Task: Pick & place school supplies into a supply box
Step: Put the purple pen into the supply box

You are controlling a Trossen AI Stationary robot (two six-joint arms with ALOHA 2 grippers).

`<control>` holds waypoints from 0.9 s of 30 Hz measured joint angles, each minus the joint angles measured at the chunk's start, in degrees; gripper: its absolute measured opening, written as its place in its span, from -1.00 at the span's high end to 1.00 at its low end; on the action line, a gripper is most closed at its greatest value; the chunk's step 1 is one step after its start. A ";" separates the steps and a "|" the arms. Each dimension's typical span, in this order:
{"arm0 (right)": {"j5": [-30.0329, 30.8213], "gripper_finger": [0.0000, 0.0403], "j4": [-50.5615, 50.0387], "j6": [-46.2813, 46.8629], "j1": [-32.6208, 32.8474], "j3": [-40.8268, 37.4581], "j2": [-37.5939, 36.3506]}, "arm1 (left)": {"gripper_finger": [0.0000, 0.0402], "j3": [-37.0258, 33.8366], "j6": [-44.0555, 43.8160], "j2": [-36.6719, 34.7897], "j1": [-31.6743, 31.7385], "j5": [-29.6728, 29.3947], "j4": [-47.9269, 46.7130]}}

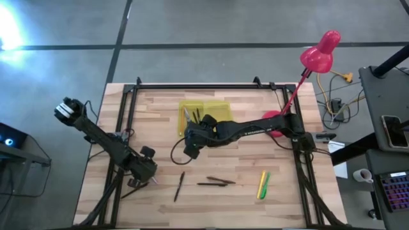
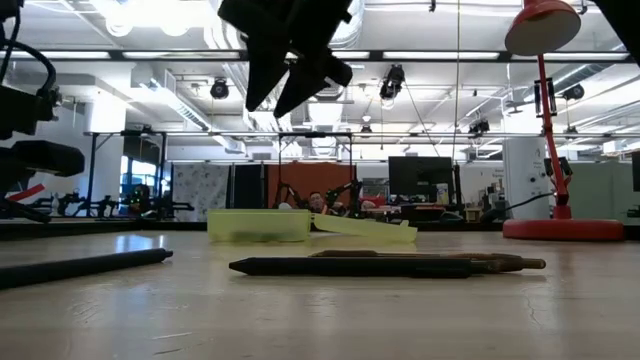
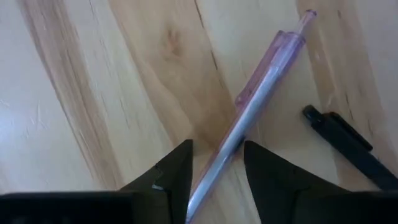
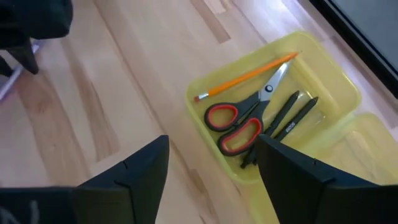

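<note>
A thin pink pen (image 3: 261, 93) lies flat on the wood. My left gripper (image 3: 217, 180) points down over its lower end, open, one finger on each side of it. This gripper is at the table's near left (image 1: 152, 177). My right gripper (image 4: 211, 174) hangs open above the table (image 1: 192, 145), near the supply box (image 4: 273, 46), with nothing between its fingers. The yellow box (image 1: 214, 108) stands open and holds red-handled scissors (image 4: 239, 121), an orange pencil (image 4: 249, 76) and two dark pens (image 4: 289, 118). It rests on its bottom, with the lid (image 4: 367, 149) folded out beside it.
Dark pens lie near the front edge (image 1: 179, 186) (image 1: 217, 182), one close to the pink pen (image 3: 345, 146). A yellow and a green marker (image 1: 262, 185) lie at the near right. A pink desk lamp (image 1: 319, 54) stands at the far right, on its base (image 1: 273, 120).
</note>
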 joint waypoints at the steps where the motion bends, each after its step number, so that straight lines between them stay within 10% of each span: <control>1: -0.02 -0.13 -0.87 -0.01 -0.03 0.55 -0.06 | 0.43 0.44 -0.03 1.83 0.05 0.17 -0.25; 8: 7.03 -0.06 -10.88 -3.46 -0.50 0.74 -3.82 | 0.92 2.39 -6.83 5.00 7.45 3.83 -0.07; 20: 10.58 -0.03 -12.99 5.61 -8.64 -19.05 -19.73 | 0.94 2.90 -34.44 -21.14 37.22 -2.89 23.72; 27: 10.47 -0.03 -2.05 5.40 -12.29 -30.46 -27.28 | 0.94 2.44 -44.47 -16.62 51.22 -3.51 35.34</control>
